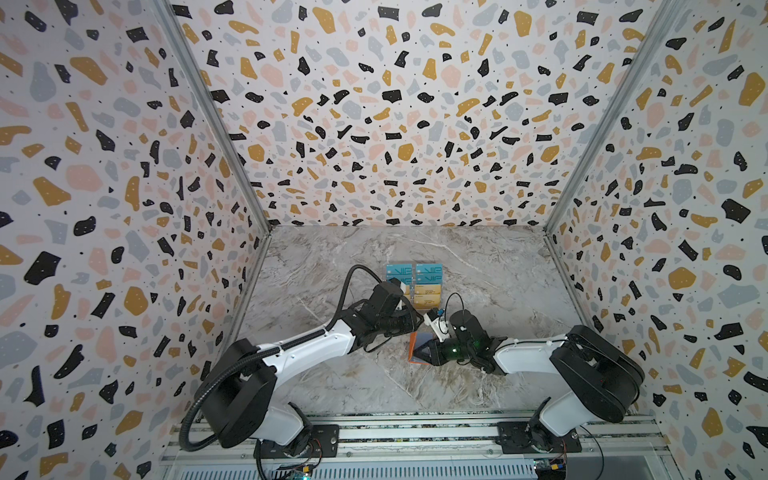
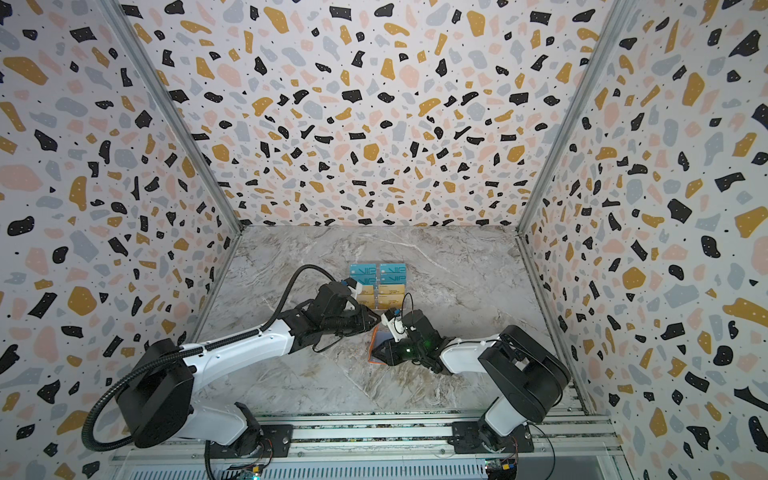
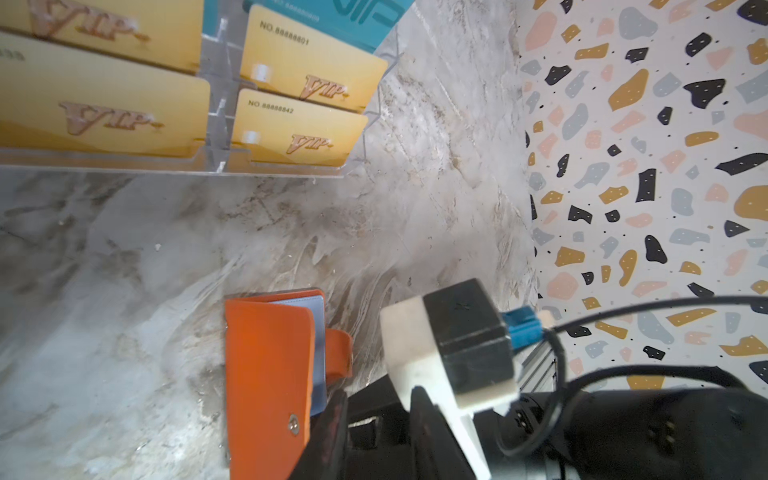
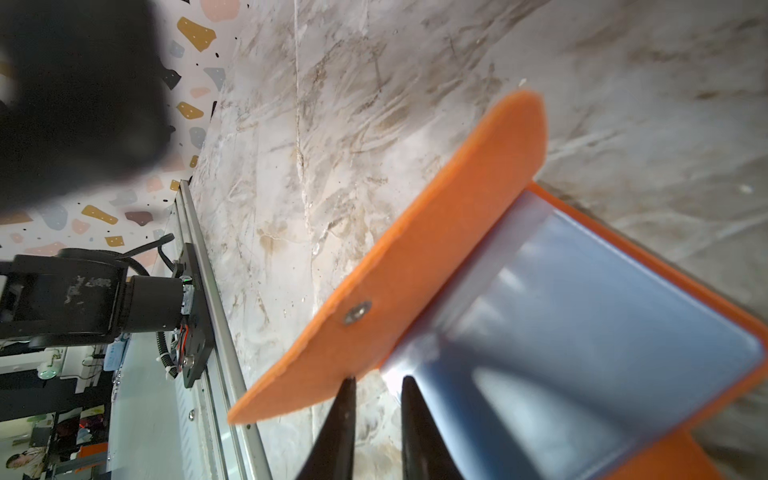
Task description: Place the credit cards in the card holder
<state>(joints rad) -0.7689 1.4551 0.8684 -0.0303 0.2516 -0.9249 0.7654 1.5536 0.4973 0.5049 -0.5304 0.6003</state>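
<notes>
Right gripper (image 4: 376, 381) — tips narrowly parted, nothing between, lower centre — seemingly propped card holder (image 4: 415, 249) open; next called for drawing credit cards (image 3: 104, 112) from clear rack (image 3: 216, 164), upper left.

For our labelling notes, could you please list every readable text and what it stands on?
"NO.88888801": credit card next to the teal cards.
"NO.88888842": the credit card in front of it.
"VIP": all four credit cards and the teal cards.
Other credit cards' numbers: cut off or blurred.
</notes>
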